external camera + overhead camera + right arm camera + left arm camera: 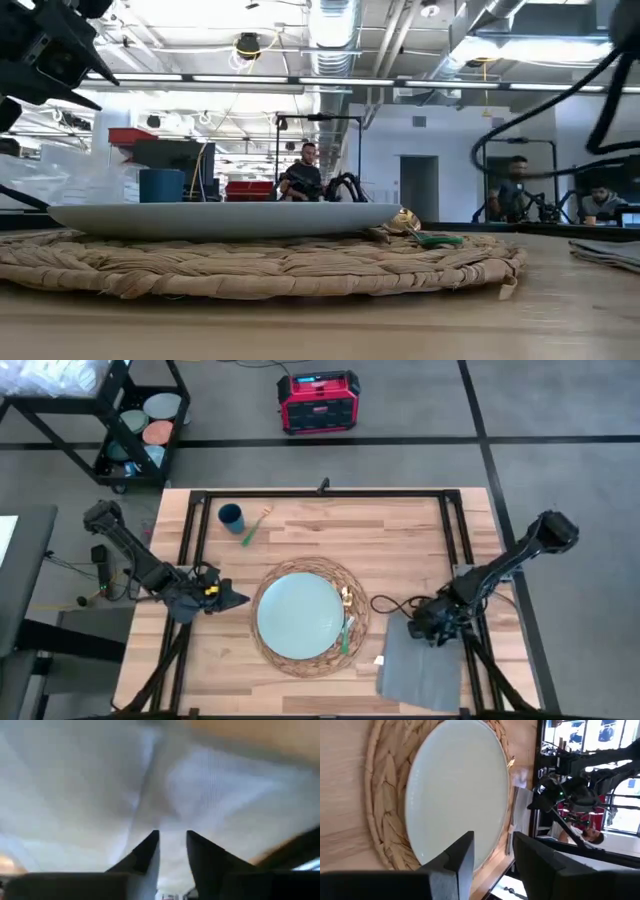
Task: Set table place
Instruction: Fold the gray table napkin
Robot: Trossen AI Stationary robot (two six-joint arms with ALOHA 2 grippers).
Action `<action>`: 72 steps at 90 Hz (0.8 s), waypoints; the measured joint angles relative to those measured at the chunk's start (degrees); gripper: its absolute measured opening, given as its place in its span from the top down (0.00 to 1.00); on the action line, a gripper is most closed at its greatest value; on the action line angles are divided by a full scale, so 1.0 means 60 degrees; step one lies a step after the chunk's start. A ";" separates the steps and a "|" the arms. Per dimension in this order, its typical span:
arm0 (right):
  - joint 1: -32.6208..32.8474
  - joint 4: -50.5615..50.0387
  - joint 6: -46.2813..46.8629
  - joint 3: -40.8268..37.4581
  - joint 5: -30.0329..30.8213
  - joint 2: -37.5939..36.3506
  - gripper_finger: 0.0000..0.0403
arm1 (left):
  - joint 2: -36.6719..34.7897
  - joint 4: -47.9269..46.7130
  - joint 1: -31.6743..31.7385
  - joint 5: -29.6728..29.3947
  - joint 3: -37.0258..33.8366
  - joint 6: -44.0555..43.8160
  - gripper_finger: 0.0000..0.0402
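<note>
A pale blue plate point(298, 616) lies on a round woven mat point(355, 598) in the middle of the table point(330, 525). One green-handled piece of cutlery point(346, 630) rests on the mat at the plate's right rim. Another point(250, 533) lies at the far left beside a small dark blue cup point(231, 516). A grey napkin point(420, 670) lies flat to the right of the mat. My right gripper point(428, 626) is down on the napkin's far edge. My left gripper point(492, 852) hovers open just left of the mat, pointing at the plate point(457, 785). My right gripper comes at the napkin from above, fingers pointing down, at its far edge point(172, 827). The fingertips point(150, 847) stand close together with grey cloth between them, and a crease point(142, 785) runs away from them. The rest of the napkin lies on the table.
A black metal frame point(455, 530) edges the tabletop, and a dark cable point(385, 603) loops between mat and napkin. A black cart point(140, 420) with bowls and a red box point(318, 402) stand on the floor beyond the far edge. People point(305, 175) sit in the room behind.
</note>
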 joint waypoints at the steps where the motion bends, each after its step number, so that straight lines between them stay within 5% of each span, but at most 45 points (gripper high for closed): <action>1: -0.0041 -0.0019 -0.0052 0.0000 0.0000 0.0026 0.91 | 0.0000 -0.0007 0.0000 0.0000 0.0000 -0.0005 0.70; 22: -0.1313 -0.0371 -0.1334 0.0000 -0.0138 0.0273 1.00 | 0.0000 -0.0016 0.0000 0.0495 0.0000 -0.0115 0.70; 72: -0.7249 -0.1081 -0.7167 0.0570 0.0492 0.0269 1.00 | 0.0000 -0.0352 0.0002 0.0685 0.0000 0.0015 0.70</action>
